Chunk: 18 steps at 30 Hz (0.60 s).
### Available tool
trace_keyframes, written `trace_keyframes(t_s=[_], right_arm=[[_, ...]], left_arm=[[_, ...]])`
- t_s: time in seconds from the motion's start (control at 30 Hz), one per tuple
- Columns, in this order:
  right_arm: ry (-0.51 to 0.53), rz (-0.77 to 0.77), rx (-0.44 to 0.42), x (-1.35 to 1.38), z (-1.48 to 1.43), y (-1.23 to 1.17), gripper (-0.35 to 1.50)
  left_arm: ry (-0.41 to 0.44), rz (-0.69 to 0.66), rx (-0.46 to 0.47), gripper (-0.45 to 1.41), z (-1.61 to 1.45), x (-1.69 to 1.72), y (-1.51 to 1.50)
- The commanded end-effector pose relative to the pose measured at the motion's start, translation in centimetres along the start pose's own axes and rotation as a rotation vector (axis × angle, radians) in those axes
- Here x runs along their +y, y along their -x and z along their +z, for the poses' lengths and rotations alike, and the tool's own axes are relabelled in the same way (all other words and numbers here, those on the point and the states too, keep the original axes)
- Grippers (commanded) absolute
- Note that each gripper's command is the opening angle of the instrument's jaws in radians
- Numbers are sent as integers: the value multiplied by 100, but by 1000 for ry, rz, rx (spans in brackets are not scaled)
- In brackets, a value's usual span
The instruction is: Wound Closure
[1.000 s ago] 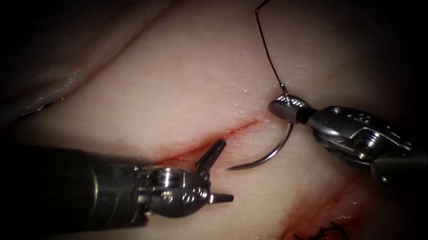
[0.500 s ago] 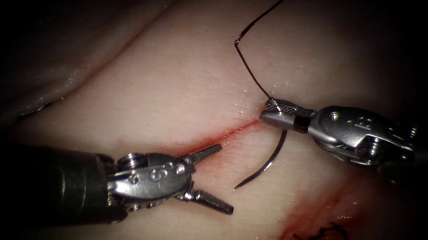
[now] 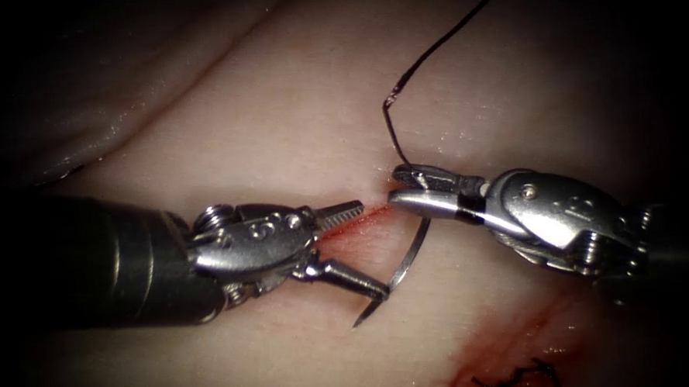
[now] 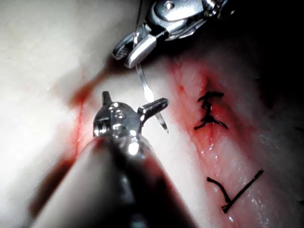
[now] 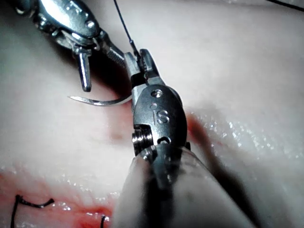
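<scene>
The tissue (image 3: pixel 280 134) carries a short red cut (image 3: pixel 355 219). My right tool (image 3: pixel 393 187) is shut on the curved needle (image 3: pixel 406 262) close to its thread end. The needle hangs free above the tissue on the cut's right side, not in it. Its point lies beside the lower jaw of my left tool (image 3: pixel 373 249), which is open and holds nothing. Dark thread (image 3: pixel 431 50) runs up from the needle's end. The left wrist view has the left tool's right jaw crossing the needle (image 4: pixel 152 100) near its point. The right wrist view has the right tool (image 5: pixel 137 66) clamping the needle (image 5: pixel 95 101).
An earlier sutured cut with dark knotted thread (image 3: pixel 515 380) and red fluid lies to the lower right; its stitches (image 4: pixel 209 114) and cut ends (image 4: pixel 235 192) sit close by. The left tool's thick shaft (image 3: pixel 92 267) crosses the left side.
The right tool has carried the needle left and down, bringing its point to the left tool's lower jaw. The left tool has rolled and moved up and right, jaws still open.
</scene>
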Motion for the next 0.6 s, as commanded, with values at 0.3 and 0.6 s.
trace_keyframes(t_s=[0.3, 0.6], right_arm=[[-1, -60, 55, 1, 6, -1, -35], [46, -117, 169, 5, -2, -19, -35]], left_arm=[[169, -102, 61, 93, 1, 5, 6], [245, -114, 78, 89, 3, 5, 8]])
